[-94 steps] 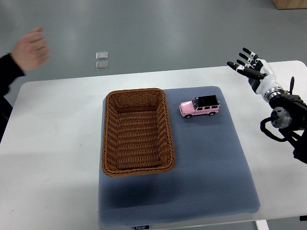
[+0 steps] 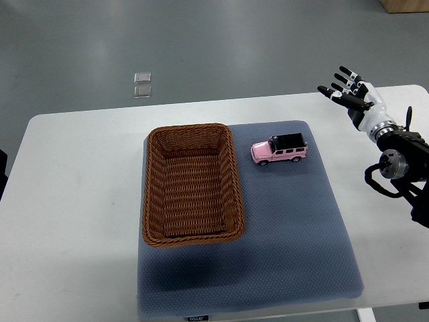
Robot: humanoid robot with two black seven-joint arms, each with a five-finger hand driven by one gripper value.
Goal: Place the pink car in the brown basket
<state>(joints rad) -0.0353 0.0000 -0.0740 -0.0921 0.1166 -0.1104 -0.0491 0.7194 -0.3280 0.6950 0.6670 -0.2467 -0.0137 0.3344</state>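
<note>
A pink toy car (image 2: 279, 149) with a black roof stands on the blue-grey mat (image 2: 295, 228), just right of the brown wicker basket (image 2: 153, 201). The basket holds nothing. My right hand (image 2: 348, 90) hovers at the table's far right edge, well to the right of the car, with its fingers spread and nothing in them. The left arm does not show.
The mat lies on a white table (image 2: 74, 201). Two small clear squares (image 2: 142, 85) lie on the grey floor beyond the table. A dark sliver of a person's sleeve (image 2: 2, 174) shows at the left edge.
A person's hand and sleeve at the upper left have withdrawn out of the picture. My right hand and the car have stayed in place.
</note>
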